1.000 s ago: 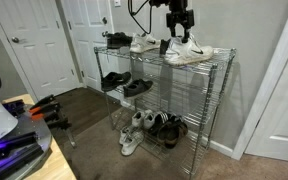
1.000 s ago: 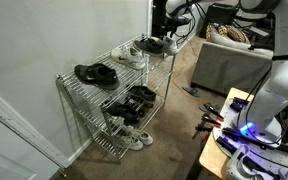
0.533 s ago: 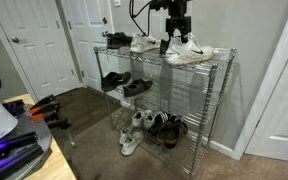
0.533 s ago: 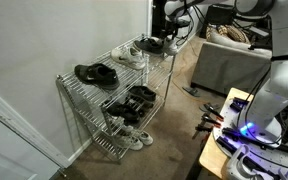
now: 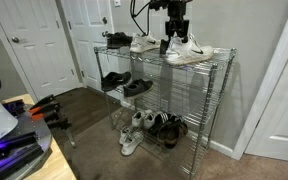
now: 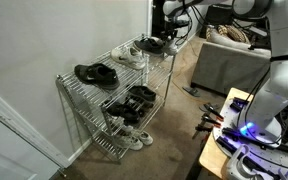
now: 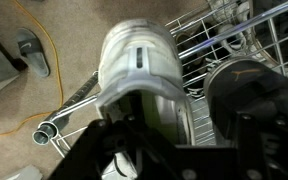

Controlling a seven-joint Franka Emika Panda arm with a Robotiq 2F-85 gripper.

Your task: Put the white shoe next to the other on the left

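The white shoe [image 5: 190, 52] lies on the right end of the wire rack's top shelf [image 5: 222, 60], with its dark side mark showing. The other white shoe [image 5: 142, 43] sits further left on that shelf, and a dark shoe [image 5: 170, 46] lies between them. My gripper [image 5: 177, 33] hangs just above the white shoe's heel end; it also shows in an exterior view [image 6: 174, 28]. In the wrist view the white shoe [image 7: 139, 65] fills the middle, and the dark shoe [image 7: 246, 85] is beside it. The gripper [image 7: 184, 150] has its fingers spread wide and holds nothing.
Black shoes [image 5: 114, 39] take up the far end of the top shelf and also show in an exterior view [image 6: 96, 73]. The lower shelves hold more dark shoes [image 5: 124, 85] and small white sneakers [image 5: 136, 130]. Doors and walls stand close behind the rack. A sofa [image 6: 229, 60] is near it.
The gripper has come down very slightly toward the white shoe. The shoes have not moved.
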